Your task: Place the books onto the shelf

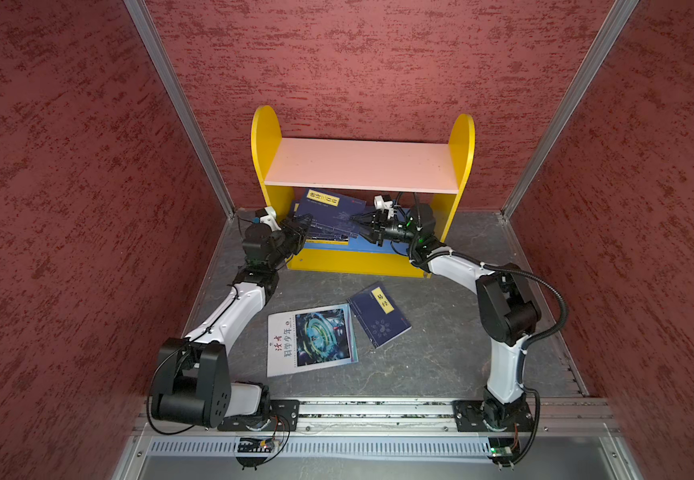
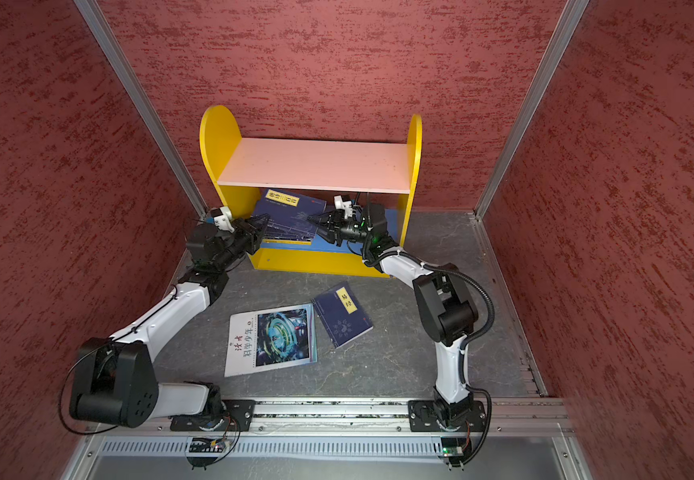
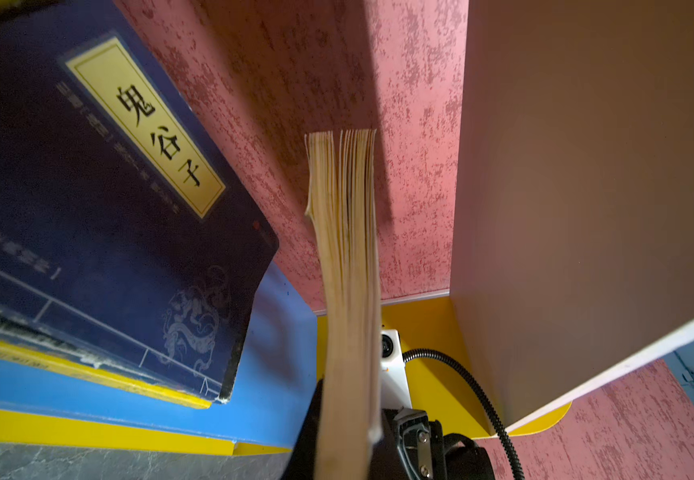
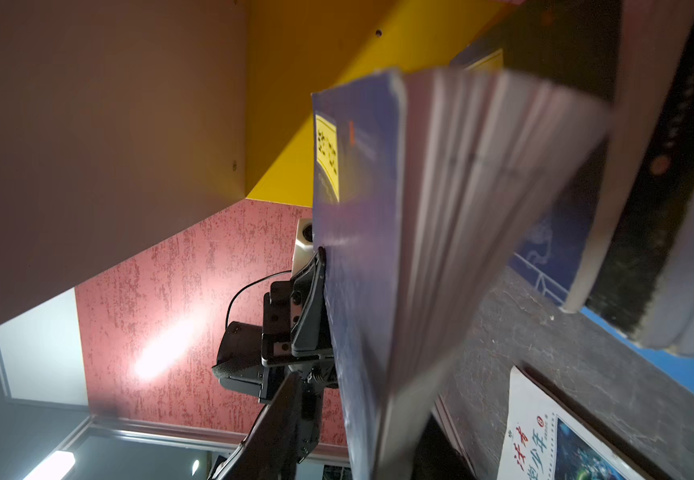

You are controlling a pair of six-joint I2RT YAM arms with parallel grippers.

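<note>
Grey floor (image 1: 441,345), red walls (image 1: 358,62). Over the shelf's (image 1: 362,166) lower board, the left gripper (image 1: 304,223) clamps a tilted navy book (image 1: 337,212). The right gripper (image 1: 360,226) has its jaws slightly apart at the book's other edge.

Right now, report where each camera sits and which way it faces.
Both top views: high in front, looking down at the shelf; left gripper and right gripper both show.
Left wrist: by the lower tier, looking along the held navy book toward the right gripper.
Right wrist: facing back along it toward the left gripper.
Shared: that book.
</note>
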